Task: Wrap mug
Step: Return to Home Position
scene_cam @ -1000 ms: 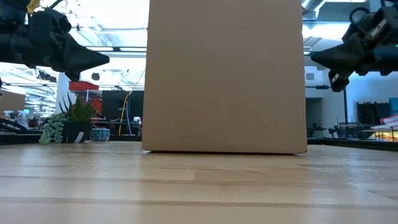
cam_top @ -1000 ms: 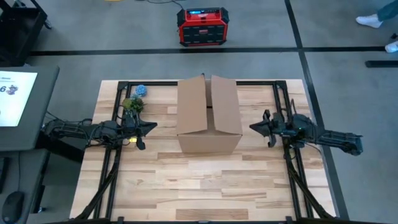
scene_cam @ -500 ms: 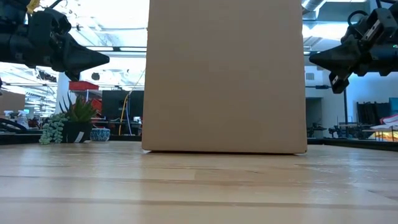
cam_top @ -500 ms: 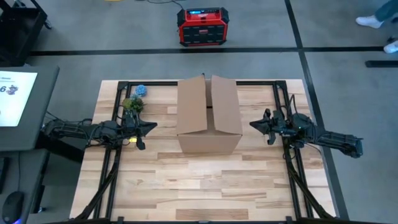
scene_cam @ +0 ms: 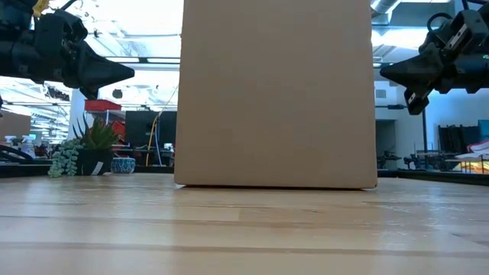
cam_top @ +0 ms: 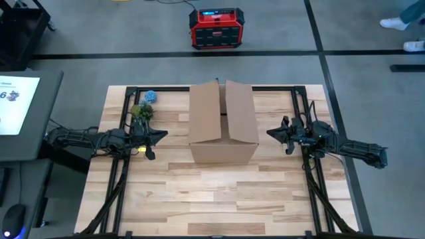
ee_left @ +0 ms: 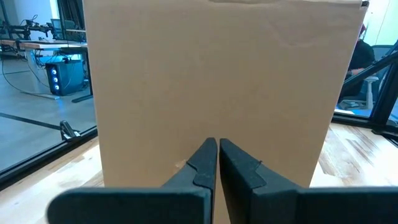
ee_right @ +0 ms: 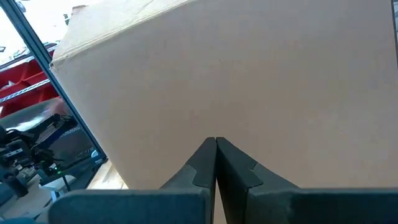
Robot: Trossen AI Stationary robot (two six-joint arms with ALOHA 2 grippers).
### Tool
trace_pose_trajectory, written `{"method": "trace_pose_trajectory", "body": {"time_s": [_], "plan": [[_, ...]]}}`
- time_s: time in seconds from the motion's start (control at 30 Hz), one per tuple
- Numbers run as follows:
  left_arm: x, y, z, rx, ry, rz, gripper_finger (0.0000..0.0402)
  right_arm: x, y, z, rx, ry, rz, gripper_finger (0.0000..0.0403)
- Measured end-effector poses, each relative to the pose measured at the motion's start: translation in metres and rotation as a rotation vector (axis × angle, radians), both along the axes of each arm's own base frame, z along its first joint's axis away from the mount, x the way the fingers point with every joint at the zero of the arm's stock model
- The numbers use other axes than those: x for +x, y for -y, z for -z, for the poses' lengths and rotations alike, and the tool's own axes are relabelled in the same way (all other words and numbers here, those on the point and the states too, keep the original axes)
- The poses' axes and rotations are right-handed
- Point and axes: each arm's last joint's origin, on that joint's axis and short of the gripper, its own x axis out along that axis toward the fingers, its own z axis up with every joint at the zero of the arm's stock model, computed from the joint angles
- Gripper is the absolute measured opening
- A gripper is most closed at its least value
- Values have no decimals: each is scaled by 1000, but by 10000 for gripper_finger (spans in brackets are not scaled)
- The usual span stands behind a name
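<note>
little is shifted since a second ago: the box is flanked, untouched, by the left gripper and the nearer right gripper, both pinched together.

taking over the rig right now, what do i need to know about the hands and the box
Left hand: shut, empty, held above the table on the left side of the cardboard box, not touching it.
Right hand: shut, empty, on the box's right side, also clear of it.
Box: upright mid-table, top flaps partly open with a gap between them. Mug not visible; presumably inside.
Done: box looks only partly closed.
Left: probably closing the flaps and parking both arms at home.
</note>
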Motion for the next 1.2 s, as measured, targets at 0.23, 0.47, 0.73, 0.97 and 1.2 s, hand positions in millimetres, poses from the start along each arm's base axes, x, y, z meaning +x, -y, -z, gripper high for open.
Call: {"method": "trace_pose_trajectory", "body": {"time_s": [0.23,0.47,0.73,0.97,1.2], "plan": [[0,3,0,2,3,23,0,0,0,0,0,0,0,0],[-1,9,0,-5,6,91,0,0,0,0,-1,0,-1,0],[-1,9,0,-6,6,91,0,0,0,0,-2,-1,-1,0],[-1,9,0,-6,6,91,0,0,0,0,-2,-1,-1,0],[-1,9,0,-6,7,90,0,0,0,0,-2,-1,-1,0]]}}
